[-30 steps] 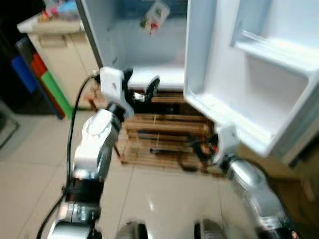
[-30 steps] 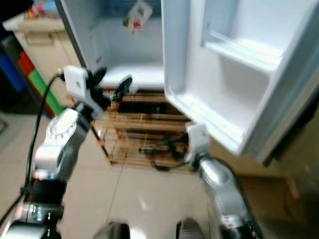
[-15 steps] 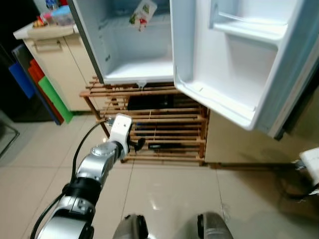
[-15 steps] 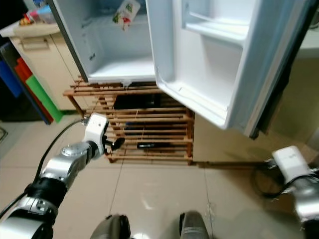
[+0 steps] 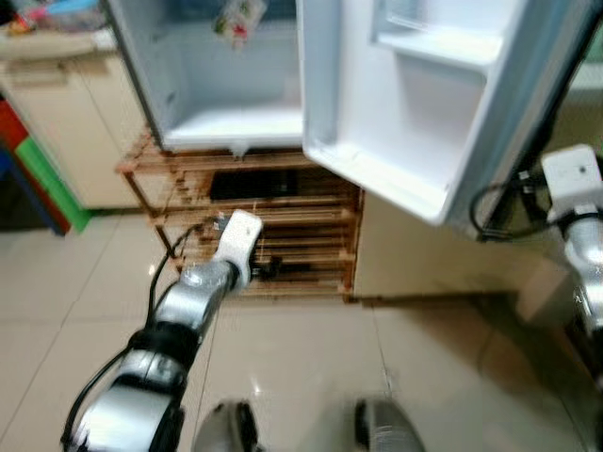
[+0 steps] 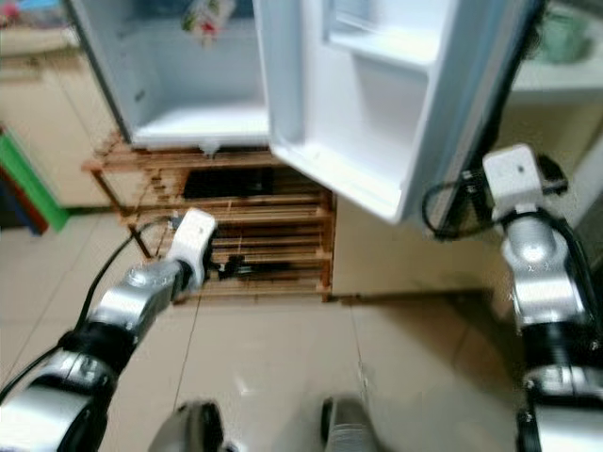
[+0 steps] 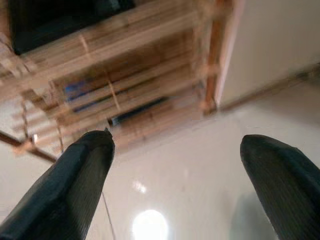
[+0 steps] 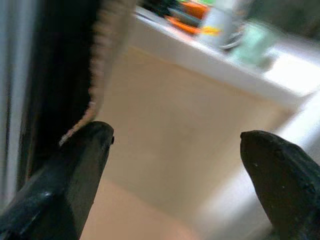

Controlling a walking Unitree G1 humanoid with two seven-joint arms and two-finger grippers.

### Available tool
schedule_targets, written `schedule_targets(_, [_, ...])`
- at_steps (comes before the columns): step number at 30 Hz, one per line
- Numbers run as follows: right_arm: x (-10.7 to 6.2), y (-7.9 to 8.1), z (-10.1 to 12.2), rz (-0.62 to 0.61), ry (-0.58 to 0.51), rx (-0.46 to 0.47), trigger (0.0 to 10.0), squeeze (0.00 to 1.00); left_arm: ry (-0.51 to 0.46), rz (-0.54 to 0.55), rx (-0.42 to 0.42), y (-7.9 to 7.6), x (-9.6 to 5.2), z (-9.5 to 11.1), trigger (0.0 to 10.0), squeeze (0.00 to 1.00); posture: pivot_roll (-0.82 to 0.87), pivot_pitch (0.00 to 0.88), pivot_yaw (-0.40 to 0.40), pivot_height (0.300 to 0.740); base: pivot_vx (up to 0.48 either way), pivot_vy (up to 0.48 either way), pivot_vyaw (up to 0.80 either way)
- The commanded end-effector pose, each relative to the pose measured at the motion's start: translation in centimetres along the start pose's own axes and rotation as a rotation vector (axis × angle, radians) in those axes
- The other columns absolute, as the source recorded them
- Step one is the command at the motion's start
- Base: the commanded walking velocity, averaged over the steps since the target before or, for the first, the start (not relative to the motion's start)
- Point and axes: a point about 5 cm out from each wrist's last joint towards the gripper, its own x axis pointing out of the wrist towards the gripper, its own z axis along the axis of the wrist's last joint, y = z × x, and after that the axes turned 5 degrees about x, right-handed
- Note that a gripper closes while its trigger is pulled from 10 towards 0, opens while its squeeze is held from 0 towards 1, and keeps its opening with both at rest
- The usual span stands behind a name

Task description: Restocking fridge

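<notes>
The fridge (image 5: pixel 226 94) stands open on a wooden slatted rack (image 5: pixel 283 235), its white door (image 5: pixel 396 104) swung out toward the robot, door shelves bare. A packet (image 5: pixel 237 19) hangs near the top of the fridge's interior. The left end effector (image 7: pixel 175 190), fingers apart and gripping nothing, hangs low in front of the rack, over the tiled floor (image 5: pixel 311 367). The right end effector (image 8: pixel 175 185), fingers also apart and empty, is raised beside the door's outer edge, facing a beige cabinet (image 8: pixel 185 125) and its desk (image 8: pixel 225 60) of blurred items.

Silver jointed arms, white boxy wrist blocks, black cables trailing; left claw (image 7: pixel 175 185) and right claw (image 8: pixel 175 185) show blunt black fingers.
</notes>
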Motion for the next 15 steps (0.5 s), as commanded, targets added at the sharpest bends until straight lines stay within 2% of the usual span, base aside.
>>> schedule_targets(1, [0.1,5.6,2.7,0.27,-0.098,0.096,10.0,0.0,-0.019,-0.001,0.01,-0.3,0.2,0.4,10.0,0.0,-0.29,0.0,0.05,0.663,0.0,0.0,0.0])
schedule_targets(4, [-0.9,9.2,3.8,0.466,-0.125,0.143,10.0,0.0,-0.012,-0.006,0.011,-0.7,0.3,0.0,10.0,0.0,-0.3,0.0,0.049,0.663,0.0,0.0,0.0])
schedule_targets(5, [-0.9,9.2,3.8,0.466,-0.125,0.143,10.0,0.0,-0.012,-0.006,0.011,-0.7,0.3,0.0,10.0,0.0,-0.3,0.0,0.049,0.663,0.0,0.0,0.0])
schedule_targets(6, [-1.8,12.0,5.6,0.602,-0.162,0.249,10.0,0.0,-0.002,-0.014,0.015,-1.0,0.4,-0.3,10.0,0.0,-0.31,0.0,0.047,0.663,0.0,0.0,0.0])
schedule_targets(7, [-1.8,12.0,5.6,0.602,-0.162,0.249,10.0,0.0,-0.002,-0.014,0.015,-1.0,0.4,-0.3,10.0,0.0,-0.31,0.0,0.047,0.663,0.0,0.0,0.0])
schedule_targets(10, [-3.9,15.2,9.1,0.809,-0.231,0.422,10.0,0.0,0.007,-0.033,0.028,-1.4,0.5,-0.5,10.0,0.0,-0.31,0.0,0.046,0.663,0.0,0.0,0.0])
schedule_targets(12, [-5.1,16.0,10.4,0.903,-0.258,0.475,10.0,0.0,0.011,-0.041,0.033,-1.6,0.6,-0.5,10.0,0.0,-0.31,0.0,0.046,0.663,0.0,0.0,0.0])
schedule_targets(14, [-5.3,16.0,10.8,0.917,-0.264,0.494,10.0,0.0,0.017,-0.045,0.034,-1.7,0.6,-0.7,10.0,0.0,-0.31,0.0,0.045,0.663,0.0,0.0,0.0])
schedule_targets(15, [-4.5,15.2,10.5,0.863,-0.249,0.508,10.0,0.0,0.03,-0.052,0.036,-1.9,0.6,-1.0,10.0,0.0,-0.31,0.0,0.044,0.663,0.0,0.0,0.0])
